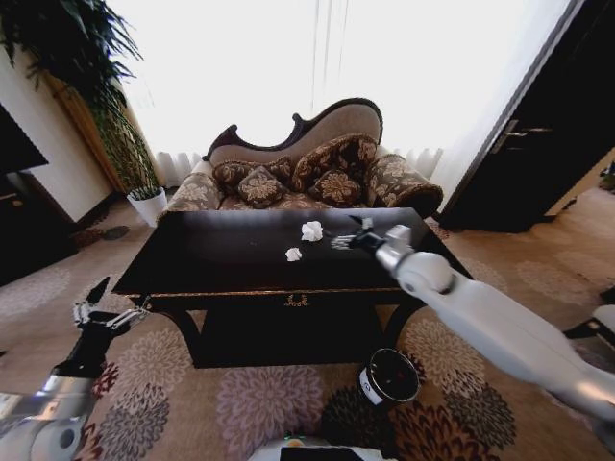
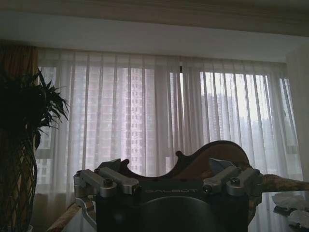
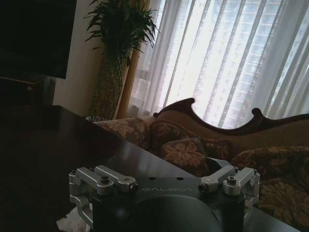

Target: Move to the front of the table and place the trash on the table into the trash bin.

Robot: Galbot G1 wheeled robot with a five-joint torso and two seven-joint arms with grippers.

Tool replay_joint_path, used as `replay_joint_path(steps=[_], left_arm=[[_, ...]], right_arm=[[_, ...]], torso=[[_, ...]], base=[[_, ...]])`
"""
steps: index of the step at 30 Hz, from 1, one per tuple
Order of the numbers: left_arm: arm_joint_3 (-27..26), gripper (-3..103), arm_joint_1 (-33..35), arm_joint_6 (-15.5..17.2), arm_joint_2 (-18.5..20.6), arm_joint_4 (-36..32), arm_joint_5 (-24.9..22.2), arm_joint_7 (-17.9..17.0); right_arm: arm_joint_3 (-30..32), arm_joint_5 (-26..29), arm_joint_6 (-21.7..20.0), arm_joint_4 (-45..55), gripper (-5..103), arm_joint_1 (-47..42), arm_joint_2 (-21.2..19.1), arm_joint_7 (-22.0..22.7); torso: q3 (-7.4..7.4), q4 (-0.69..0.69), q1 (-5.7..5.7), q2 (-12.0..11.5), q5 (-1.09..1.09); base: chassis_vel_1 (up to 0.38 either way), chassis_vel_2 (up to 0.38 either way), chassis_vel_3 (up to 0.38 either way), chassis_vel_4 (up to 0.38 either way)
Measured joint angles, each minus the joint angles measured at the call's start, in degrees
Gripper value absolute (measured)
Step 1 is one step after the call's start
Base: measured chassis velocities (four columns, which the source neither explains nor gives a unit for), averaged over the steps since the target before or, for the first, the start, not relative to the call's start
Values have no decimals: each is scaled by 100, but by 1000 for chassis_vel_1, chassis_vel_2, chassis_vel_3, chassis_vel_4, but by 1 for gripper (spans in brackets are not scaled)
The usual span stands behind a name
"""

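Note:
The glossy black table (image 1: 221, 254) stands straight ahead. Two pieces of trash lie on its right half: a larger white paper wad (image 1: 312, 230) and a smaller one (image 1: 293, 254) nearer me. My right gripper (image 1: 344, 233) reaches over the table, open, just right of the larger wad and apart from it. A white wad (image 3: 72, 223) shows beside the gripper body in the right wrist view. The left wrist view catches the wads (image 2: 288, 200) on the tabletop far off. My left gripper (image 1: 104, 305) is open, raised above table height by the table's front left corner. The round black trash bin (image 1: 389, 376) stands on the carpet before the table's right leg.
A patterned sofa (image 1: 307, 173) sits right behind the table. A tall plant in a white pot (image 1: 149, 204) stands at the back left, near a dark cabinet (image 1: 19, 211). A dark door (image 1: 519, 154) closes off the right. Flowered carpet lies around the bin.

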Motion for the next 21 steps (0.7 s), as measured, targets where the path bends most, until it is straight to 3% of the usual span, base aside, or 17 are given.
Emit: replay_joint_path(steps=[9,16,21], left_arm=[[-232,100,14,-52,115,85,-115,39],[-234,100,4,-70,112,133,-101,43],[-258,100,0,-95,149,199,-103,44]], right_arm=[[-858,-173,-148,-882,100,817,864,299],[-1182,46,-614,-1563,100,1164,1131,511],[-1283,75,-961,-1860,100,1388,1166,325]], torso=[[-1,0,0,0,1],[0,0,0,0,1],[-1,-1,0,0,1]], base=[[0,0,0,0],[0,0,0,0],[0,0,0,0]])
